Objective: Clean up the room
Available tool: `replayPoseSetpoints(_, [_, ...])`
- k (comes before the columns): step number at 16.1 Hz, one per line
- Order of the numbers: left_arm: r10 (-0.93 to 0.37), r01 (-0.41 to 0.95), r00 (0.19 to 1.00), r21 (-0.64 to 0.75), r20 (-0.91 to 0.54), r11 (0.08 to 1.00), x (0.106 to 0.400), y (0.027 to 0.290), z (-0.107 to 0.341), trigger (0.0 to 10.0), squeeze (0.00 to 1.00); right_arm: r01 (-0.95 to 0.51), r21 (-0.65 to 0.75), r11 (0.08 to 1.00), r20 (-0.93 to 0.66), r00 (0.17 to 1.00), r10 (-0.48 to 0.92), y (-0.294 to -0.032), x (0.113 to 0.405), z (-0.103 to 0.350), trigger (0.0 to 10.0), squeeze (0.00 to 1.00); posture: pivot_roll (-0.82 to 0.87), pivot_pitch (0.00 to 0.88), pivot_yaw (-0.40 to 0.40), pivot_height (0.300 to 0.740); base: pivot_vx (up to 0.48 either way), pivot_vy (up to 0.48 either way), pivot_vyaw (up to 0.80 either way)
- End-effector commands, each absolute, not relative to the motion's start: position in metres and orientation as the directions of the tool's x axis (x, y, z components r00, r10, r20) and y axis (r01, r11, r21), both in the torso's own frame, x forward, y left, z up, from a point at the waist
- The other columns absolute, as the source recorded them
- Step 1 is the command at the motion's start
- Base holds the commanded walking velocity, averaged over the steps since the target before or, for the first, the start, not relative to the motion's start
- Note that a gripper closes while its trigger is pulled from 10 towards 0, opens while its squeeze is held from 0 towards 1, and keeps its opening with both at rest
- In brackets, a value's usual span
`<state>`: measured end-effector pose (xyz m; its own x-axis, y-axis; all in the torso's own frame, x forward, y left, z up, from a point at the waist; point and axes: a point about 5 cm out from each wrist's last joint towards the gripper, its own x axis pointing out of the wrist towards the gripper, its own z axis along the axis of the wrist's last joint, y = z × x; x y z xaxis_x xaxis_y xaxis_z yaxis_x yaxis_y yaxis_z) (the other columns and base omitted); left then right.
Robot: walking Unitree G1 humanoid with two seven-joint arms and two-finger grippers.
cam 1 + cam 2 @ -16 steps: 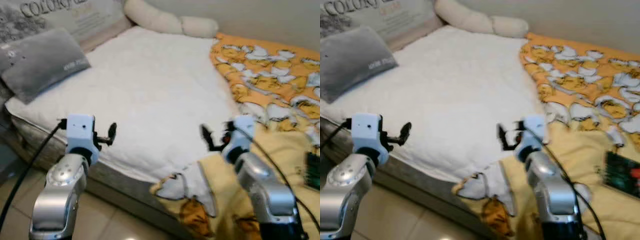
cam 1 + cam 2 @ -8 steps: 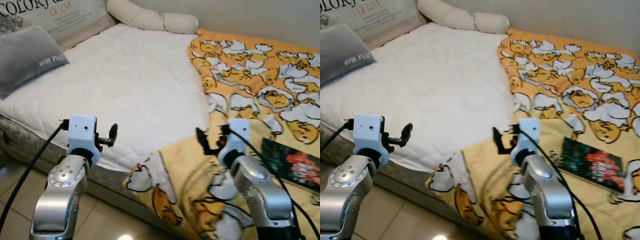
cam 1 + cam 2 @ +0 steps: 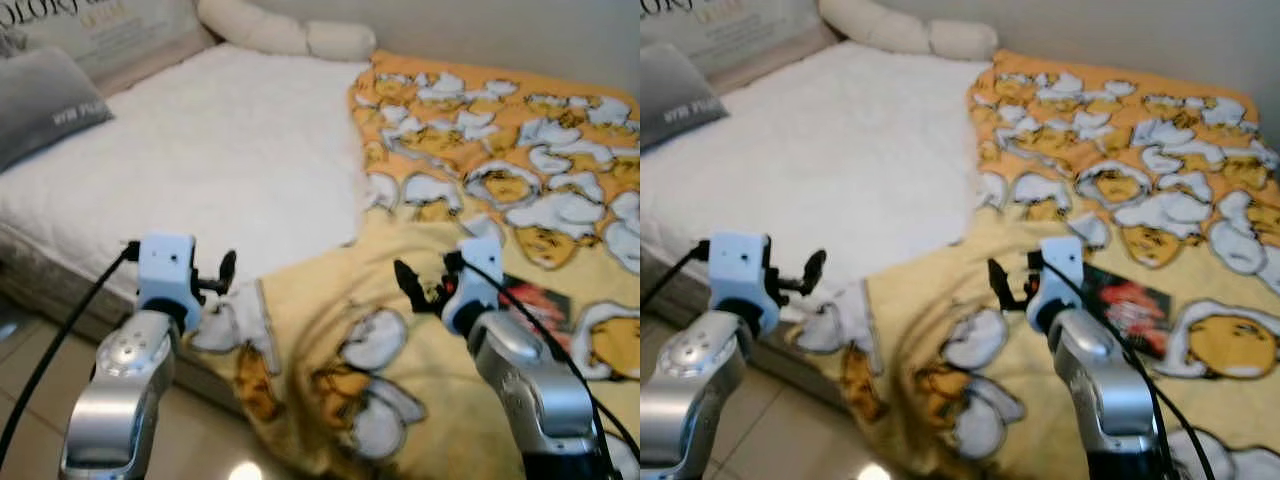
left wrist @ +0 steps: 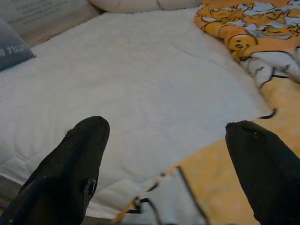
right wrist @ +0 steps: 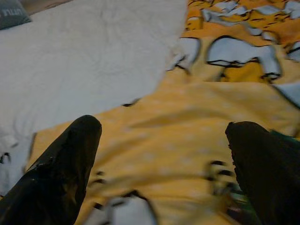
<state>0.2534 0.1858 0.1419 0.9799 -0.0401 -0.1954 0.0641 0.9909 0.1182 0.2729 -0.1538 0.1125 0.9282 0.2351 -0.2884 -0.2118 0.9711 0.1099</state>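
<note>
Two grippers of mine are hovering over the near edge of the bed [image 3: 200,150], both with fingers spread wide and holding nothing. My left gripper [image 3: 225,272] is hanging over the white mattress edge; my right gripper [image 3: 410,285] is hanging over the yellow blanket [image 3: 480,150] covering the bed's right half. Just right of it, a book [image 3: 1125,305] is lying on that blanket. Far left, a grey pillow [image 3: 45,105] is resting.
</note>
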Motion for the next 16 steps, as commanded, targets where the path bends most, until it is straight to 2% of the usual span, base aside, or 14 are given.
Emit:
replayPoseSetpoints(1, [-0.056,0.081,0.978,0.116,-0.203,0.990,0.254,0.182,0.141,10.0,1.00,-0.197,0.095,0.976,-0.293,0.931,0.216,-0.160,0.274,0.114,10.0,0.00,-0.04,0.000,0.033,0.740,0.000,-0.341,0.00])
replayPoseSetpoints(5, [-0.056,0.080,0.976,0.110,-0.208,0.991,0.254,0.183,0.139,10.0,1.00,-0.237,0.099,0.966,-0.300,0.919,0.257,-0.157,0.273,0.113,10.0,0.00,-0.04,0.000,0.034,0.740,0.000,-0.341,0.00])
replayPoseSetpoints(8, [-0.042,0.059,0.967,0.060,-0.250,0.996,0.247,0.185,0.124,10.0,1.00,-0.260,0.106,0.960,-0.302,0.911,0.281,-0.153,0.271,0.112,10.0,0.00,-0.03,0.000,0.033,0.740,0.000,-0.339,0.70])
replayPoseSetpoints(10, [-0.028,0.050,0.966,0.078,-0.258,0.996,0.244,0.190,0.120,10.0,1.00,-0.304,0.146,0.941,-0.300,0.893,0.335,-0.149,0.266,0.110,10.0,0.00,-0.03,0.000,0.033,0.740,0.000,-0.304,0.00])
replayPoseSetpoints(12, [-0.014,0.037,0.968,0.085,-0.251,0.996,0.244,0.193,0.120,10.0,1.00,-0.323,0.165,0.932,-0.307,0.881,0.360,-0.146,0.263,0.107,10.0,0.00,-0.03,0.000,0.033,0.740,0.000,0.000,0.00])
replayPoseSetpoints(16, [-0.065,0.098,0.966,0.122,-0.251,0.988,0.244,0.188,0.121,10.0,0.96,-0.299,0.211,0.931,-0.324,0.877,0.355,-0.149,0.260,0.102,10.0,0.00,-0.02,0.000,0.032,0.740,0.000,0.000,0.00])
